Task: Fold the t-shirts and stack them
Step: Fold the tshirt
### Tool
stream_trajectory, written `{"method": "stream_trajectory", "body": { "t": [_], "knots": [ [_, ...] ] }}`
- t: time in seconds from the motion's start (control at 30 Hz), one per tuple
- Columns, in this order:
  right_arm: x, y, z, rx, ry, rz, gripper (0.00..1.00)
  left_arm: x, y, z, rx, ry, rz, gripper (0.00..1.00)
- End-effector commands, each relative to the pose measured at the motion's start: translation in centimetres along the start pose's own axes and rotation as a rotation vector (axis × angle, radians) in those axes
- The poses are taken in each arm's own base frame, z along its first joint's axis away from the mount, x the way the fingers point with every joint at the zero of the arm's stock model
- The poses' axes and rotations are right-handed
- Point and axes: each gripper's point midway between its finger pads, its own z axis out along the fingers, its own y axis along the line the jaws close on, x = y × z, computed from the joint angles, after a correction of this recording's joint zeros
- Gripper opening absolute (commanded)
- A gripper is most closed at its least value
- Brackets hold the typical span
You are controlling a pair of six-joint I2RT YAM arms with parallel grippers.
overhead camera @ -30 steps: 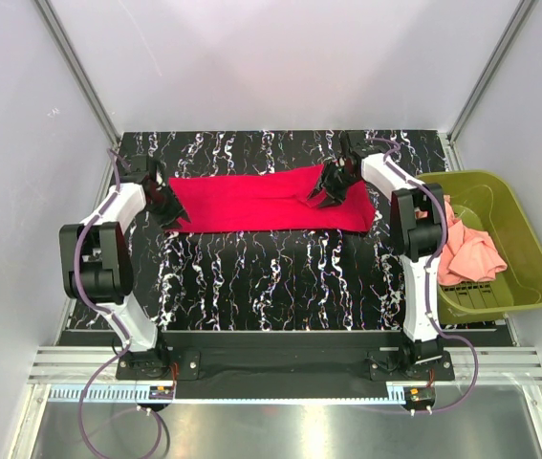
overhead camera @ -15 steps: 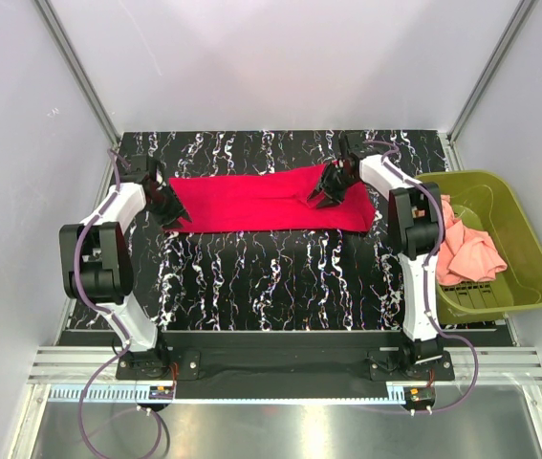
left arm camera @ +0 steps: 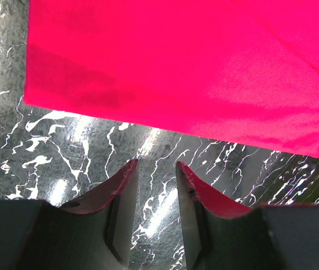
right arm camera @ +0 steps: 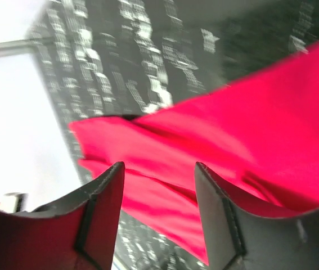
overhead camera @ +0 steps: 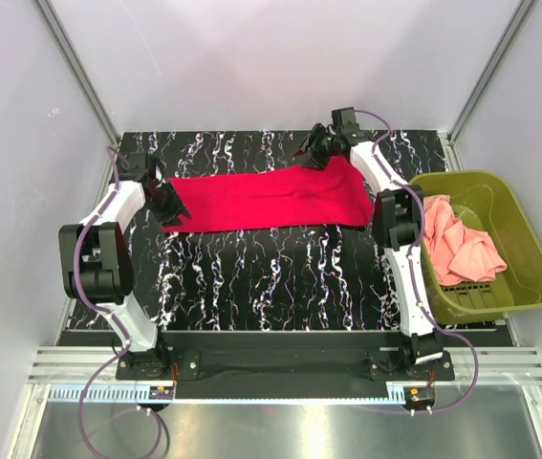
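Top view: red t-shirt (overhead camera: 271, 199) lies as a long flat strip across the tabletop (overhead camera: 280, 277), toward 12 o'clock. Left tool (overhead camera: 173, 206) is at the strip's 9 o'clock end. Right tool (overhead camera: 314, 151) sits over its 1 o'clock corner. Pink t-shirt (overhead camera: 457, 244) is bunched in the olive basket (overhead camera: 524, 234) at 3 o'clock.
Left wrist: left tool has a narrow gap, nothing in it, over bare tabletop just beside the red hem.
Right wrist: blurred. Right tool is spread wide, nothing between the fingers, red cloth beyond them.
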Motion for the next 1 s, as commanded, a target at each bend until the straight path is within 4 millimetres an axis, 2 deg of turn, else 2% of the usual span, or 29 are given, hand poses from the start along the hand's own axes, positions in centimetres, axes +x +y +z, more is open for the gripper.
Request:
{"method": "stream_trajectory", "body": {
  "t": [0.0,0.1,0.17,0.3,0.43,0.7,0.97],
  "knots": [
    [-1.1,4.4,-0.5,-0.133,-0.023,0.043,0.61,-0.8,-1.6,-1.9,0.061,-0.055,0.040,0.38],
    [-0.3,3.0,-1.4,-0.069,0.019,0.054,0.61,-0.7,-1.8,-1.9,0.068,-0.048,0.035,0.38],
    [-0.3,1.8,-3.0,0.010,0.008,-0.003,0.60,-0.8,-1.9,-2.1,0.071,-0.058,0.041,0.38],
    [0.2,-3.0,-6.3,0.241,-0.023,-0.082,0.60,-0.7,-1.8,-2.0,0.074,-0.054,0.037,0.38],
    [0.5,-6.0,-6.8,0.317,-0.015,-0.012,0.56,0.2,-2.0,-1.9,0.081,-0.044,0.044,0.38],
    [1.4,-7.8,-6.6,0.357,-0.054,0.106,0.59,0.7,-2.0,-1.7,0.086,-0.029,0.051,0.38],
    [1.0,-7.4,-5.7,0.297,-0.060,0.106,0.68,1.0,-1.9,-1.4,0.086,-0.017,0.047,0.38]
  ]
}}
